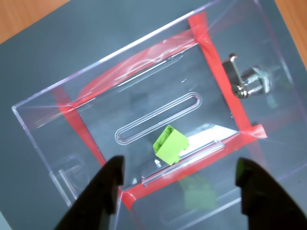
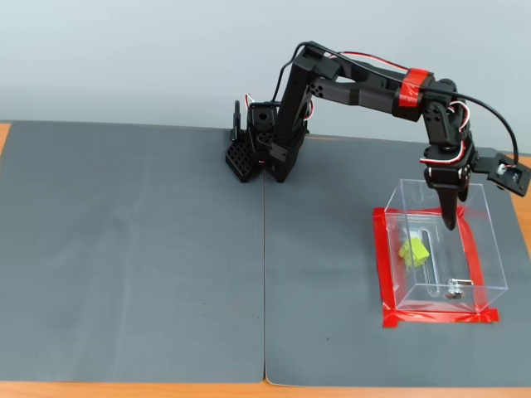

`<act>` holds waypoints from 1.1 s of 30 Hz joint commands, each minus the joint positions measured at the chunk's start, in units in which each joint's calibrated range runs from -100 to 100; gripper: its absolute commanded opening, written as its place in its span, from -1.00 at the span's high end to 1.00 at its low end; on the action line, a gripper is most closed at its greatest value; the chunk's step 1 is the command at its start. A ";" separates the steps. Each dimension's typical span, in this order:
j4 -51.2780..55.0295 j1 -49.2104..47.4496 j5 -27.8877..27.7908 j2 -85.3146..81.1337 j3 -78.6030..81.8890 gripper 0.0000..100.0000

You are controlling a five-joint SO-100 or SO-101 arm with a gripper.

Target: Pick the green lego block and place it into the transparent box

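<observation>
The green lego block is inside the transparent box, tilted on an edge beside the long slot in the box's face. In the fixed view the block shows through the box's clear walls, left of the middle. My gripper hangs over the box's open top. It is open, with its two dark fingers wide apart and nothing between them. The block is clear of both fingers. In the fixed view the gripper points down into the far side of the box.
Red tape frames the box's base on the grey mat. A metal lock fitting sticks out of one box wall. The arm's base stands at the mat's far edge. Wooden table edge shows beyond the mat.
</observation>
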State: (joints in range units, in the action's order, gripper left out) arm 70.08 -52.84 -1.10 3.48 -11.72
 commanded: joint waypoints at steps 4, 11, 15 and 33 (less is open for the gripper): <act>-0.55 0.51 -0.18 -1.07 -2.44 0.50; -0.20 0.58 -0.02 -1.49 -2.44 0.72; 0.15 1.40 0.14 -1.66 -2.53 0.73; 18.90 11.47 0.03 -2.34 -25.05 0.81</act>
State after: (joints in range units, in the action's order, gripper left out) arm 86.04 -43.11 -1.10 3.48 -30.94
